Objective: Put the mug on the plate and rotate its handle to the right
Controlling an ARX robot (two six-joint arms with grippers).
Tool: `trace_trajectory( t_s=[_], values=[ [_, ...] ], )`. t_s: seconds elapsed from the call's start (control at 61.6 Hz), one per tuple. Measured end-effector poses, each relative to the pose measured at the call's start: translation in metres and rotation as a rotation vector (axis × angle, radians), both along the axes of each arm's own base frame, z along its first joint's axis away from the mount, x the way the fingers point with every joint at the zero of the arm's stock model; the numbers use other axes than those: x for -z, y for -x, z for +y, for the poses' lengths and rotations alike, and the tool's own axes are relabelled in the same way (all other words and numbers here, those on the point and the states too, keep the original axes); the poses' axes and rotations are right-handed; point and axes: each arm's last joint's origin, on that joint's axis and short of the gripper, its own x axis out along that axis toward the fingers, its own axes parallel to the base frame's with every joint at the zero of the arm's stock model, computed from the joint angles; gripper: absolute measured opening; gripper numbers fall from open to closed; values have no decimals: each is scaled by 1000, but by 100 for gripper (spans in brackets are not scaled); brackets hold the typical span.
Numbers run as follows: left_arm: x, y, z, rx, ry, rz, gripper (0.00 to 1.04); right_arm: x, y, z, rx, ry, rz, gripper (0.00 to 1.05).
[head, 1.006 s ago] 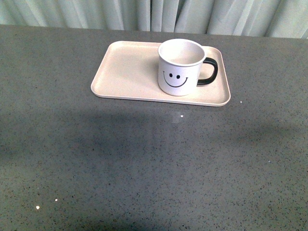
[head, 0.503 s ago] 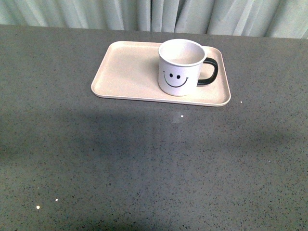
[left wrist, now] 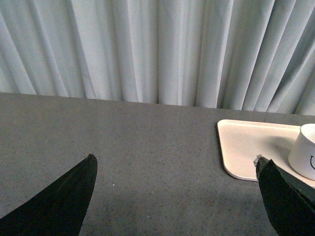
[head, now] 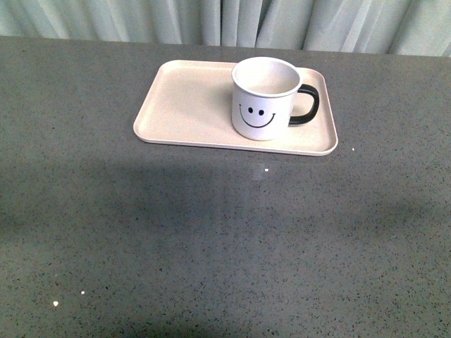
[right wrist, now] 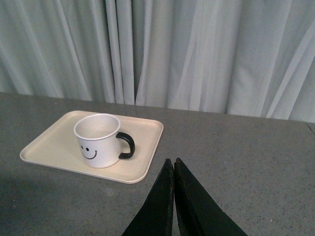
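Note:
The white mug [head: 263, 98] with a black smiley face stands upright on the right part of the pale pink-beige plate [head: 187, 105]. Its black handle [head: 307, 105] points right in the front view. Neither gripper shows in the front view. In the right wrist view the mug [right wrist: 97, 140] stands on the plate [right wrist: 47, 145], handle [right wrist: 126, 145] toward my shut, empty right gripper [right wrist: 173, 161], which is well clear of the plate. In the left wrist view my left gripper [left wrist: 174, 164] is open and empty above the table; the plate's corner [left wrist: 241, 145] and the mug's edge [left wrist: 305, 152] show beside it.
The plate lies on a grey speckled table [head: 225, 239]. Pale curtains [head: 225, 21] hang along the table's far edge. A few small white specks [head: 266, 169] lie on the table.
Mug and plate have not moved. The dark shadows on the table near the front have shifted and faded a little.

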Motion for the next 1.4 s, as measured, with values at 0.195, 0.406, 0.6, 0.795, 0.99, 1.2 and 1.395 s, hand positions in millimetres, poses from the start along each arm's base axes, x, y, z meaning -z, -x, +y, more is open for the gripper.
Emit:
trace_trajectory(
  t_s=[0.195,0.406,0.6,0.795,0.99,1.2,1.395],
  values=[
    [0,0,0,0,0,0,95,0,3,0,0,0,1,2],
    [0,0,0,0,0,0,95,3,14,0,1,0,7,2],
    [0,0,0,0,0,0,95,3,14,0,0,0,5,19],
    [0,0,0,0,0,0,95,3,14,0,0,0,5,54],
    [0,0,0,0,0,0,95,3,14,0,0,0,5,90],
    [0,0,0,0,0,0,95,3,14,0,0,0,5,96],
    [0,0,0,0,0,0,95,3,14,0,0,0,5,95]
  ],
)
